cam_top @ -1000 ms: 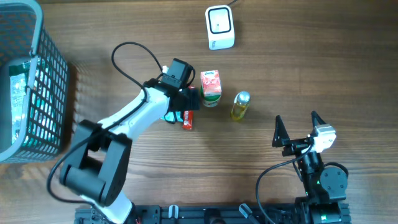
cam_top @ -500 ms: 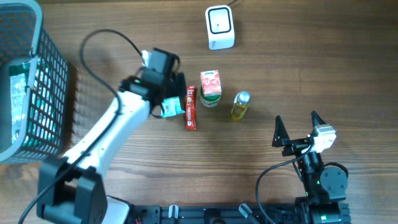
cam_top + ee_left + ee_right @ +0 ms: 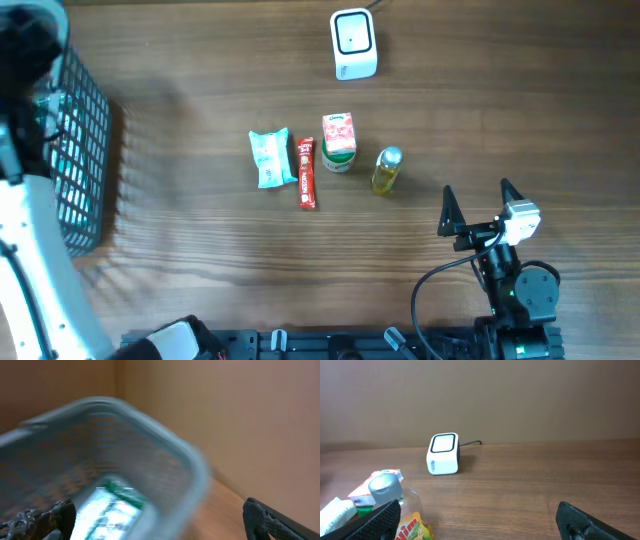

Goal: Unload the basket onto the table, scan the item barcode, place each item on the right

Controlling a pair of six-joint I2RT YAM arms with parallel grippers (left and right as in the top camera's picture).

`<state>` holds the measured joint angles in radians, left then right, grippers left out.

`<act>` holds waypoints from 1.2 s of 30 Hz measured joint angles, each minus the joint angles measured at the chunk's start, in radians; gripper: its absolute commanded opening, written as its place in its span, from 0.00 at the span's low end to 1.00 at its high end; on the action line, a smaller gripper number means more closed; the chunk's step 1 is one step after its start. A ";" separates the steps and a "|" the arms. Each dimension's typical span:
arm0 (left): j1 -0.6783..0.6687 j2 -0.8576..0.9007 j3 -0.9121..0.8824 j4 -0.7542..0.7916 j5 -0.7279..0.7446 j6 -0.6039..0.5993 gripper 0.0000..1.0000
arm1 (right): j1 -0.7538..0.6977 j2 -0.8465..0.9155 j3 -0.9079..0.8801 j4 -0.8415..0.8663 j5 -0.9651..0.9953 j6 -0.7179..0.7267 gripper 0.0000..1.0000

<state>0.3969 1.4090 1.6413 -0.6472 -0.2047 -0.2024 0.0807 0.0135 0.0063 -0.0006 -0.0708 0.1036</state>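
Now, fetch step: left gripper (image 3: 158, 517) spread, empty, over basket (image 3: 150, 424); right gripper (image 3: 478, 199) spread, idle. Next: grasp packet (image 3: 113, 506), face barcode to scanner (image 3: 353, 44).

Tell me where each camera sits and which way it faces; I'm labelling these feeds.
Overhead: above the table, looking straight down at scanner, bottle and basket; left arm and right gripper show.
Left wrist: on the left gripper, looking into the basket, blurred; open fingertips show.
Right wrist: on the right gripper, low over the table, facing the scanner; open fingertips show.
Shared: overhead and right wrist both see scanner and bottle.
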 measured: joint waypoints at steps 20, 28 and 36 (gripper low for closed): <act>0.385 0.497 0.000 -0.062 0.239 0.256 1.00 | 0.000 0.000 0.000 0.000 0.000 0.000 1.00; 0.384 0.724 -0.001 -0.135 0.405 0.453 1.00 | 0.000 0.000 0.000 0.000 0.000 0.000 1.00; 0.384 0.737 0.006 -0.142 0.437 0.541 1.00 | 0.000 0.000 0.000 0.000 0.000 0.000 1.00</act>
<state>0.7811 2.1464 1.6474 -0.7895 0.2325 0.3386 0.0807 0.0135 0.0063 -0.0006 -0.0708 0.1036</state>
